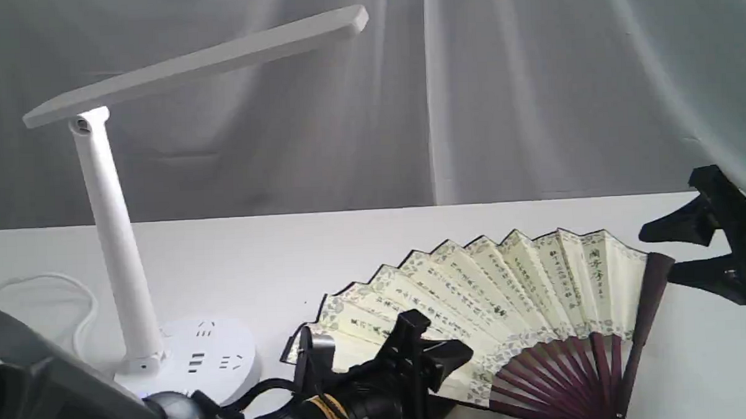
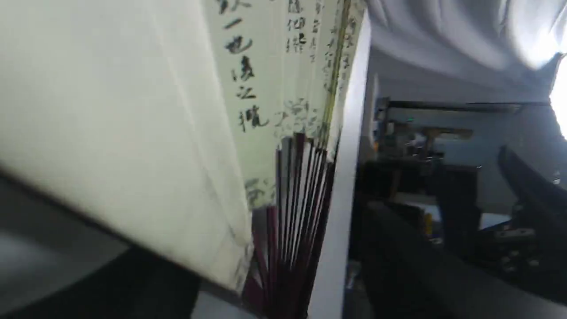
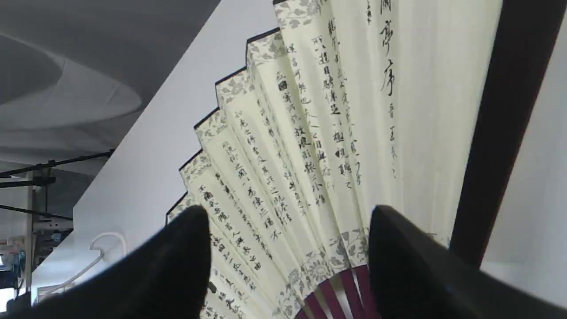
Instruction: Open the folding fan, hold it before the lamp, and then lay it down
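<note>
Fan: pleated cream paper folding fan (image 1: pixel 506 285) w/ black calligraphy, grey border & maroon ribs was spread wide, seemingly lying on the white tabletop (image 1: pixel 287 249). Pivot faced the near edge.
Fan vs lamp: fan sat right of the white plastic desk lamp (image 1: pixel 116 243), apart from its round socket base and not under the flat bar head.
L claw: black left gripper (image 1: pixel 430 344) was at the fan's left end, overlapping the outer pleats in the ext. view. L wrist view was blurred, w/ paper right up against the lens. Couldn't tell if the jaws were clamped or slack, or if they had the guard stick.
R claw: black right gripper (image 1: pixel 659 253) had jaws spread wide w/ nothing between them. Tips were just beside the top of the right guard stick; contact not clear.
Step (est.): looked like the lay-down/release, near the end of the task.
How to do it well: L jaws should part fully before any pull-back. Then back out along the guard stick's line, not across the pleats, so the paper doesn't drag or re-fold. Lift only once clear of the edge.
R arm: keep off the right guard stick, as a nudge would swing the fan about its pivot.
Risk: a pleat snagging on a finger pad and creasing.
</note>
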